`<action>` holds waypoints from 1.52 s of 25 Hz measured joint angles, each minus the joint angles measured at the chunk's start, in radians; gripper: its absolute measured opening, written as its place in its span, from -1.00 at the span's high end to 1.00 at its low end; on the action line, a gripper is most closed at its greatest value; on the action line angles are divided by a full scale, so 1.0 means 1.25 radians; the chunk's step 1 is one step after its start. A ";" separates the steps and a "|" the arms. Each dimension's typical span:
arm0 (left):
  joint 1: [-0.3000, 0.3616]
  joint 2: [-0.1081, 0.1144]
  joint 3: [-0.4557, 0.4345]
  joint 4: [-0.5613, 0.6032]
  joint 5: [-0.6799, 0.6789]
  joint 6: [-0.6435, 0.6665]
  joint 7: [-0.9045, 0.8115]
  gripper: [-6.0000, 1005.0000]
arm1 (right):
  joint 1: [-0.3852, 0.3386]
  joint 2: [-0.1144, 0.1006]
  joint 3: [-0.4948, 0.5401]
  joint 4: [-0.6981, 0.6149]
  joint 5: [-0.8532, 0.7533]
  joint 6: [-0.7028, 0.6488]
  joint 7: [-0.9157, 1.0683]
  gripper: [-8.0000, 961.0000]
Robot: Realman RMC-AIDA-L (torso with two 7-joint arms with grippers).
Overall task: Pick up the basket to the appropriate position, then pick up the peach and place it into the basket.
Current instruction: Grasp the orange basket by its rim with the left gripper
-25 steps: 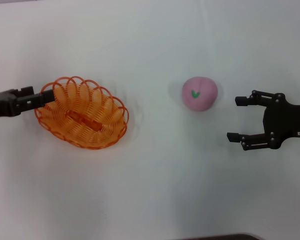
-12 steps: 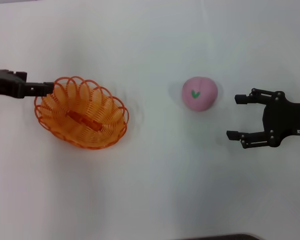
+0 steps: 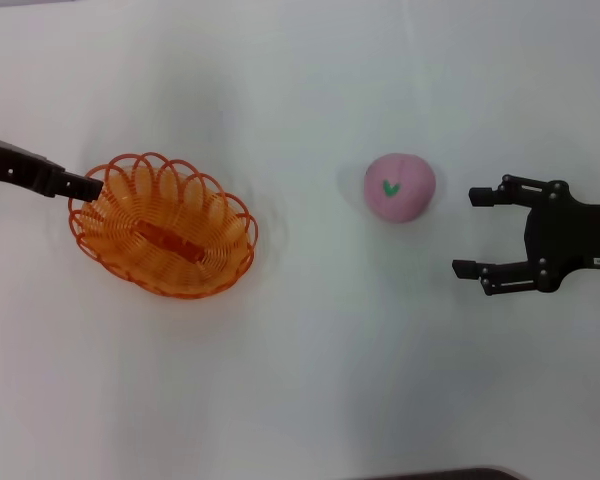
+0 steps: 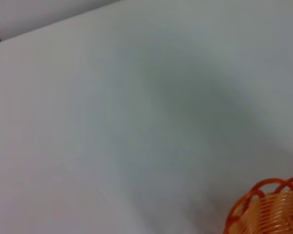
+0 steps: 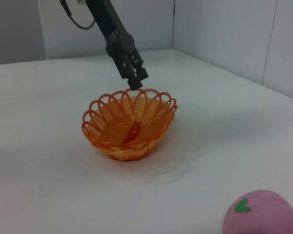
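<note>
Basket (image 3: 164,238) sits on the table (image 3: 300,380); I see my left gripper (image 3: 83,186) at its rim, grip unclear. Peach (image 3: 399,187) lies between basket and my wide-open, empty right gripper (image 3: 472,232).

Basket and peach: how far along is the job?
Done: the basket sits on the table. In hand: the left end effector is at the basket's rim, fingers apart; a grip can't be confirmed. Left: the peach lies untouched outside the basket, with the open right end effector beside it.
</note>
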 joint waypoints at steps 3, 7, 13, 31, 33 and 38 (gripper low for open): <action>-0.019 0.001 0.017 -0.011 0.024 0.000 -0.023 -0.68 | 0.003 0.000 0.000 0.000 0.000 0.000 0.000 -0.96; -0.038 0.001 0.036 -0.036 0.030 0.002 -0.036 -0.68 | 0.004 0.000 0.000 0.000 0.000 0.004 0.001 -0.96; -0.051 0.001 0.040 -0.055 0.033 -0.006 -0.043 -0.68 | 0.004 0.000 0.000 0.000 -0.001 0.013 0.001 -0.96; -0.049 -0.001 0.078 -0.057 0.054 -0.016 -0.044 -0.57 | 0.004 0.001 0.000 0.000 0.000 0.018 0.002 -0.96; -0.049 -0.001 0.081 -0.058 0.054 -0.020 -0.045 -0.55 | 0.004 0.001 0.000 0.000 0.000 0.018 0.002 -0.96; -0.052 -0.001 0.095 -0.077 0.067 -0.035 -0.055 -0.05 | 0.004 0.001 0.000 0.000 0.001 0.018 0.002 -0.96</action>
